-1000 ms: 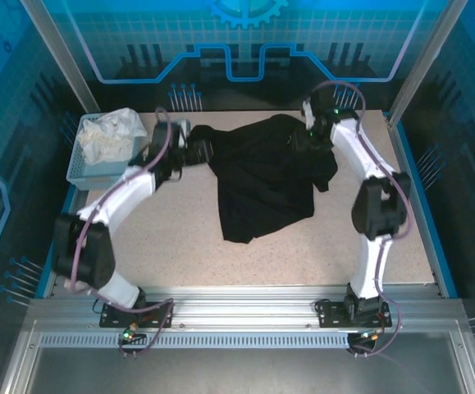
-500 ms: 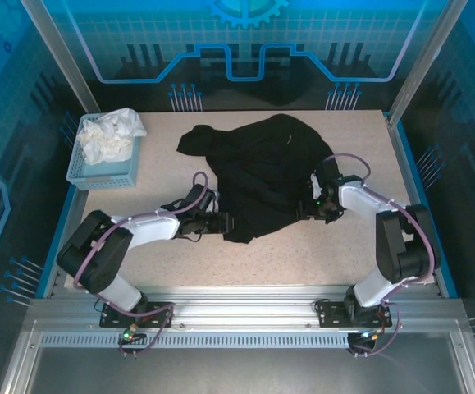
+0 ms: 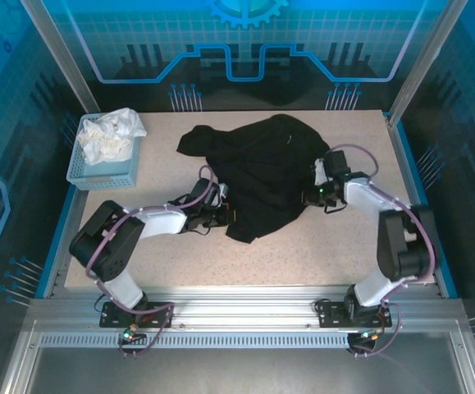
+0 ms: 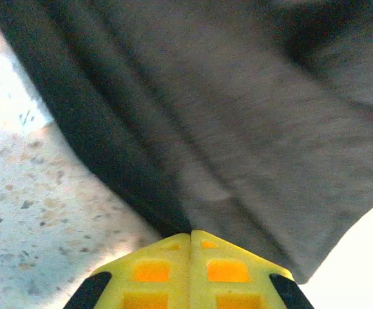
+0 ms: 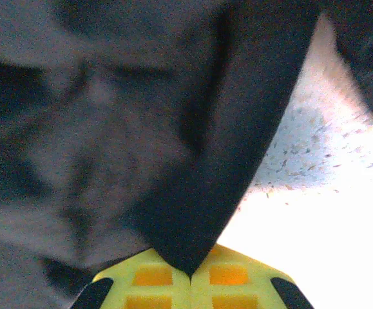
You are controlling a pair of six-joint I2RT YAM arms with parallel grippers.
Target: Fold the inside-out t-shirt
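Top external: black inside-out t-shirt (image 3: 262,172) lies crumpled mid desk (image 3: 344,254) — left jaws and right jaws both clamped shut on its side edges — soft, floppy, so grab hems or corners

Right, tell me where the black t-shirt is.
Top view: the black t-shirt lies crumpled mid-table, its near edges pinched by the left gripper and right gripper, with the blue basket off to its left.

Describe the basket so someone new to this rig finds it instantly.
Look at the speckled table and go to its far left corner. A light blue slotted basket sits there, holding a crumpled white cloth. Unlike the black t-shirt lying mid-table, it is a rigid, pale box.
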